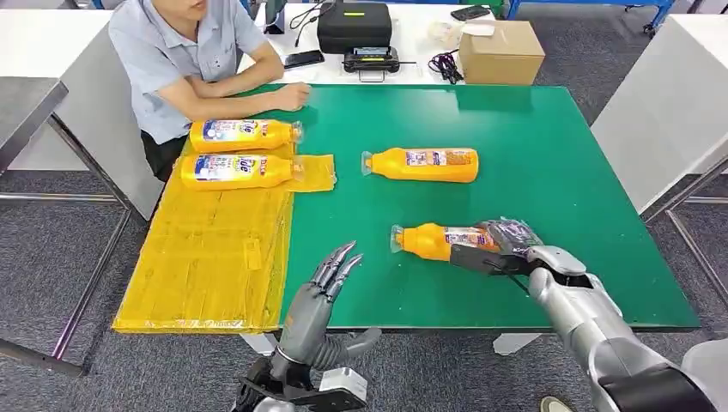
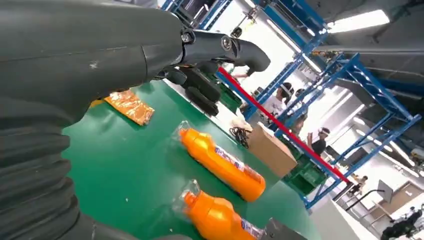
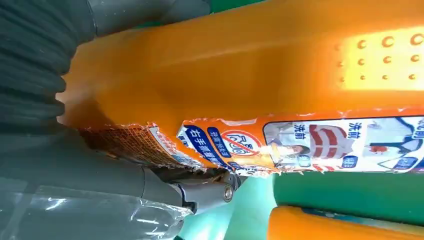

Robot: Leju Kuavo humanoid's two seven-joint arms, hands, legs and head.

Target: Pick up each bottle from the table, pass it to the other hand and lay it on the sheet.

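Head view: right hand (image 1: 502, 247) is gripping, half hiding, the nearest orange bottle (image 1: 433, 241); left hand (image 1: 322, 296) is hovering, fingers spread.

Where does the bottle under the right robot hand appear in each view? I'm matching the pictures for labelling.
Head view: near bottle lies low and right of centre, right robot hand on its base.
Left wrist view: bottom edge, near bottle.
Right wrist view: near bottle spans the picture.
Shared landmark: green table.

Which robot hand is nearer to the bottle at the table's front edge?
Right. The right robot hand grips the near bottle at its base; the left robot hand hovers open, apart from its cap end.
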